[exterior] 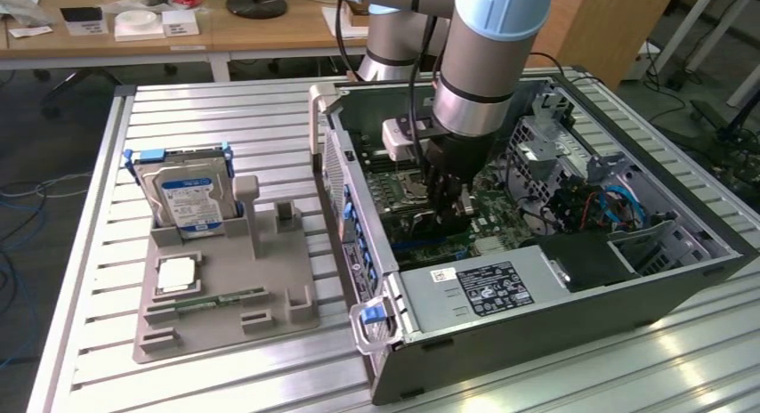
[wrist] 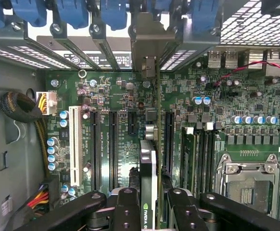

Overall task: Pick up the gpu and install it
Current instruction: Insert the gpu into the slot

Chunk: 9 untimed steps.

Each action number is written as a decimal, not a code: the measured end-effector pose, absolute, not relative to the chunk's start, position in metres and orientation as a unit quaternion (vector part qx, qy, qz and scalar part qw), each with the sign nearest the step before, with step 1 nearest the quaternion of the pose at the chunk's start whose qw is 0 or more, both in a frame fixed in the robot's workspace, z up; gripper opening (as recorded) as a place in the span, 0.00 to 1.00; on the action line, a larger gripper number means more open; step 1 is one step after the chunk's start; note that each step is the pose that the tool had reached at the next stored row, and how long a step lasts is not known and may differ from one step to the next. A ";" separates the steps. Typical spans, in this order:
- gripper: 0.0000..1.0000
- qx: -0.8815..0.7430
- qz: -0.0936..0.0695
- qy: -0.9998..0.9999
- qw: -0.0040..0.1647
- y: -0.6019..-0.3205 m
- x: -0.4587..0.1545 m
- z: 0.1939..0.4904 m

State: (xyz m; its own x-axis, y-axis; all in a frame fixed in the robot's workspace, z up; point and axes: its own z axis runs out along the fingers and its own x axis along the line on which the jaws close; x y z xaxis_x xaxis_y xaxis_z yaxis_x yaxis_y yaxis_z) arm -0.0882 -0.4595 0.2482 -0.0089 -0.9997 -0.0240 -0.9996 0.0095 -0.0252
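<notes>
Item: gpu [wrist: 148, 163], thin dark card seen edge-on, standing upright between the jaws; pinched from both flat faces by the black fingers [wrist: 127, 207] of the gripper [wrist: 149, 204], jaws partly closed and firm on it.

Position: inside the open computer case [exterior: 570, 315], directly over the green motherboard [wrist: 116, 91]; long edge runs parallel to the black expansion slots [wrist: 113, 149], which lie just beside the jaws on either side; whether the card is seated in a slot cannot be told.

Bracket end: pale metal bracket [wrist: 148, 62] ahead of the jaws, at the case's rear slot openings, under the row of blue latches [wrist: 113, 12].

Nearby on board: white slot [wrist: 74, 144] farther out to one side of the jaws; CPU socket [wrist: 248, 185] farther out on the opposite side.

Outside the case, well apart from the jaws: hard drive [exterior: 188, 199] upright in a grey fixture [exterior: 226, 315] on the ribbed table [exterior: 178, 110].
</notes>
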 end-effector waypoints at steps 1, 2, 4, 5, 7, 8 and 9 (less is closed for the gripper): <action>0.27 -0.704 0.000 0.710 0.017 -0.460 -0.088 0.249; 0.27 -0.704 -0.001 0.710 0.017 -0.460 -0.088 0.249; 0.27 -0.704 -0.001 0.710 0.017 -0.460 -0.088 0.249; 0.27 -0.704 -0.001 0.710 0.017 -0.460 -0.088 0.249; 0.27 -0.704 -0.001 0.710 0.017 -0.461 -0.088 0.250; 0.27 -0.704 -0.001 0.710 0.017 -0.461 -0.088 0.249; 0.27 -0.704 -0.001 0.710 0.017 -0.461 -0.088 0.249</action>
State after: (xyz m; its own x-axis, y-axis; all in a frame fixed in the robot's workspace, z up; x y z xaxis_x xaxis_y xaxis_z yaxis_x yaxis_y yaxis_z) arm -0.0882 -0.4609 0.2495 -0.0089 -0.9997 -0.0235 -0.9996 0.0095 -0.0249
